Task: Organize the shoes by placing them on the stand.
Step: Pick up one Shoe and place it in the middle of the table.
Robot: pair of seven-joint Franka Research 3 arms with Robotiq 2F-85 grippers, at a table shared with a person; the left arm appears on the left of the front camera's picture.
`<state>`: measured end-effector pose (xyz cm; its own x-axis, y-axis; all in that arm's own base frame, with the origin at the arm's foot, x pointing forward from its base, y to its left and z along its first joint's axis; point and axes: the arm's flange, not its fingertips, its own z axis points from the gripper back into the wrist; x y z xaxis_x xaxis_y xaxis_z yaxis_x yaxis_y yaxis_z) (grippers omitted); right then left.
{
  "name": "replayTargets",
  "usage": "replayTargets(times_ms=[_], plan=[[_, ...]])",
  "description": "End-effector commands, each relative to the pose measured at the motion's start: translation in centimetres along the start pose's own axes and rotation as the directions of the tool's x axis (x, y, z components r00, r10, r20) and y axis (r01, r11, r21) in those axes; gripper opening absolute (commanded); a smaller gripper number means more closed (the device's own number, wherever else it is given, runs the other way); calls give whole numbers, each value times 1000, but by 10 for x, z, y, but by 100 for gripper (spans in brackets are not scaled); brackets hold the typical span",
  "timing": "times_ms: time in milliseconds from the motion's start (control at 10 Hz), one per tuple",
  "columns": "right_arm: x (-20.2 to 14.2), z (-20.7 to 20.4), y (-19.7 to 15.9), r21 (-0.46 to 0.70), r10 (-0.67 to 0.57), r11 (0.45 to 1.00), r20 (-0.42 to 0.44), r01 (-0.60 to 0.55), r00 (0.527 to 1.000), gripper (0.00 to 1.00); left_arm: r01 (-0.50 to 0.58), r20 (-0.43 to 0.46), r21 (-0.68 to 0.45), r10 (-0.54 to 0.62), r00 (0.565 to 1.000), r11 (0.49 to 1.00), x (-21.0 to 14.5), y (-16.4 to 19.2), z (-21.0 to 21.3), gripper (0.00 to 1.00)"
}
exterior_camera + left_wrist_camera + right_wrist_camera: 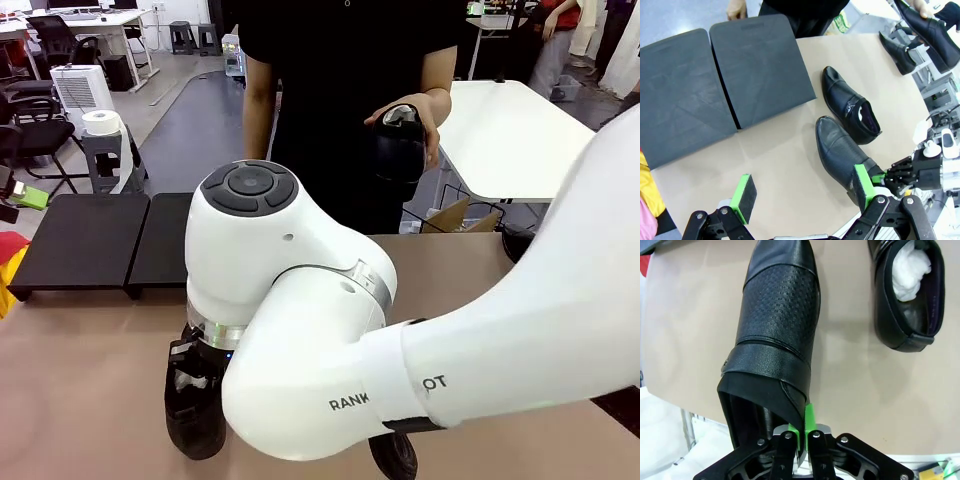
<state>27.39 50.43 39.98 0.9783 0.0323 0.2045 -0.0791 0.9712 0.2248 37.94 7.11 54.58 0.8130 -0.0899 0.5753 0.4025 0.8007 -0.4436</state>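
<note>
Front: grips near shoe [196, 432] with right gripper [190, 385] at near edge of table [90, 380], stand [85, 240] well apart beyond, so reads as set-down step, next letting go of shoe on table; left wrist: hovers left gripper [803, 189] wide open, holding nothing; right wrist: pinches shoe's heel collar, pads nearly together.

Grey floor [195, 125] — white table [510, 140], office chairs [48, 38]

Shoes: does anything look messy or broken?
Nothing broken or spilled. The low shoe lies loose on the table, off the stand. The right pincer pinches the taller one's back rim; a person's hand holds a third shoe.
</note>
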Motion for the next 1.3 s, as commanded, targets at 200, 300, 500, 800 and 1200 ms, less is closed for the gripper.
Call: replayTargets(times_ms=[200, 300, 500, 800, 1200], plan=[[1, -29, 1, 13, -29, 1000, 31, 29, 999, 69, 14, 8, -12, -14, 1000, 1000, 0, 1, 0, 100], [2, -34, 0, 15, -22, 1000, 17, 22, 1000, 87, 14, 8, -12, -14, 1000, 1000, 0, 1, 0, 100], [3, -35, -3, 17, -27, 999, 7, 27, 1000, 100, 14, 8, -12, -14, 1000, 1000, 0, 1, 0, 100], [4, -11, -3, 68, -28, 997, 29, 27, 999, 100, 14, 8, -12, -14, 1000, 1000, 0, 1, 0, 100], [7, -11, 0, 53, -27, 998, 11, 26, 1000, 100, 14, 8, -12, -14, 1000, 1000, 0, 1, 0, 100]])
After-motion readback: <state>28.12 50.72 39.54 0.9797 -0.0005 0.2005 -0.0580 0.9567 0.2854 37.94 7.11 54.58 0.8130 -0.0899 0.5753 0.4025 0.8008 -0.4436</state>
